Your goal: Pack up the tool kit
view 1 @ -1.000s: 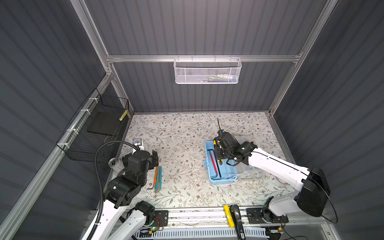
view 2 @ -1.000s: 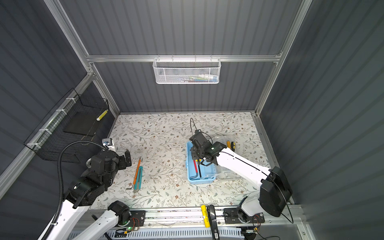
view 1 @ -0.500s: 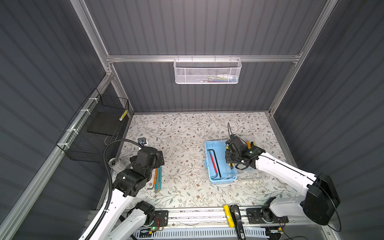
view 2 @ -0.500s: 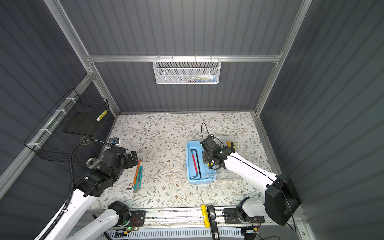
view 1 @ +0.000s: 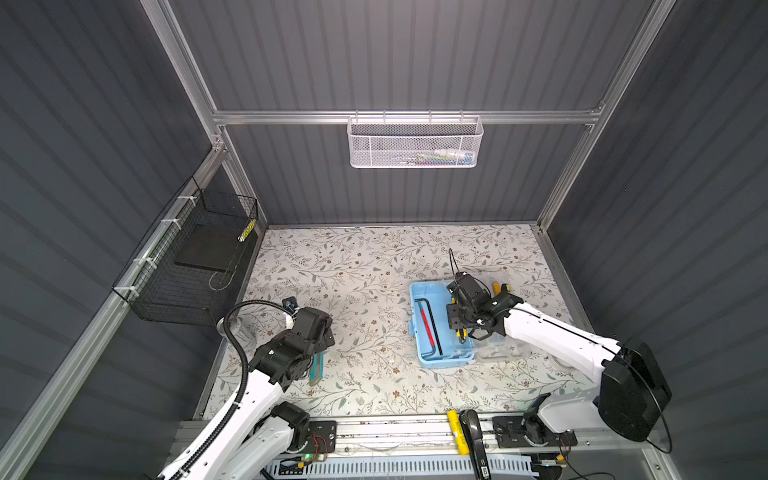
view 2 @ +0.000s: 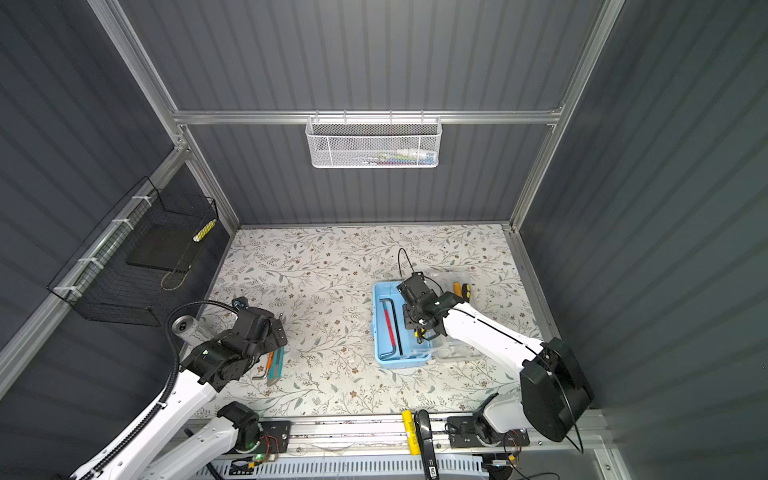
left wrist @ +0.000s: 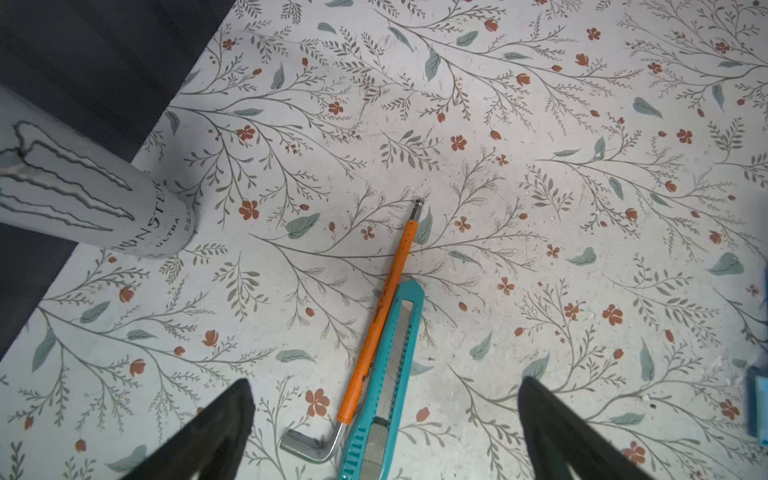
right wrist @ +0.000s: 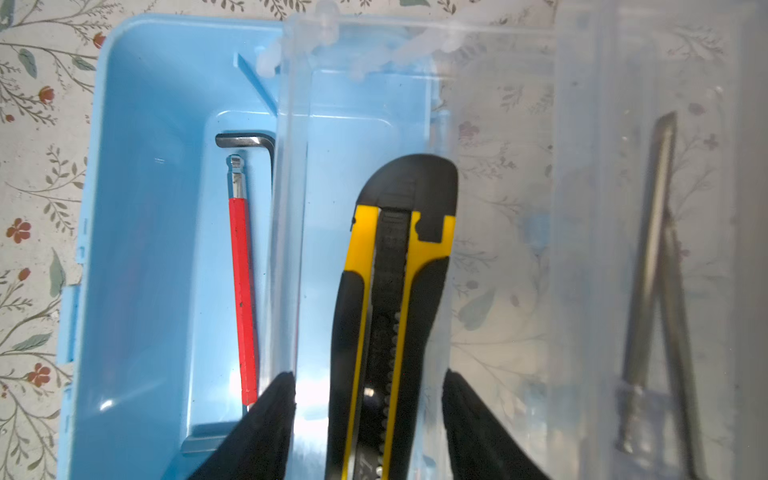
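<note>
In a top view we saw the right gripper [view 1: 460,334] drawn back along the open tool kit [view 1: 417,291], right of centre. The left wrist showed the left gripper [left wrist: 384,384] gaping over an orange hex key [left wrist: 382,316] and teal cutter [left wrist: 390,365], a can [left wrist: 83,195] nearby. The right wrist showed jaws parted, the yellow knife [right wrist: 399,249] released over the tool kit; two tools remained, we judged.

Overhead stereo pair, close downward wrist views
</note>
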`<state>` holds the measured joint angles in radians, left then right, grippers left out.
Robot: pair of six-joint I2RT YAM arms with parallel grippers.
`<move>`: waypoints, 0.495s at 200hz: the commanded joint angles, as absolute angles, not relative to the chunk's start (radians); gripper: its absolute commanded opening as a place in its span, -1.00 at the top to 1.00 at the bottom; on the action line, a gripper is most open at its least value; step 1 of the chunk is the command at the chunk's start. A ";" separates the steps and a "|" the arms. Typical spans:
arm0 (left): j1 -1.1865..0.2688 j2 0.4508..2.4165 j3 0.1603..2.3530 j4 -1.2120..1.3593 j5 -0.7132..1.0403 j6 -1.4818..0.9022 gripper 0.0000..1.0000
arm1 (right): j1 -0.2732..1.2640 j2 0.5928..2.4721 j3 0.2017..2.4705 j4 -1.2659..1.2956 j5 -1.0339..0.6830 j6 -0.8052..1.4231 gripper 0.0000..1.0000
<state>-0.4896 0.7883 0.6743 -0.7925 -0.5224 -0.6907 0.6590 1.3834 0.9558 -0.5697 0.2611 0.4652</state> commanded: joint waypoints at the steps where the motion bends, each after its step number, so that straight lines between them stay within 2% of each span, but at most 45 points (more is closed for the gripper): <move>1: -0.486 0.804 0.645 -0.756 -0.487 -0.782 -0.99 | 0.658 1.312 0.991 -0.589 0.251 0.438 -0.25; 52: -0.486 0.933 0.542 -0.601 -0.395 -0.846 -0.99 | 0.660 1.195 0.984 -0.492 -0.007 0.403 -0.32; 99: -0.484 1.033 0.523 -0.544 -0.382 -0.848 -0.99 | 0.672 1.148 0.941 -0.449 -0.114 0.374 -0.35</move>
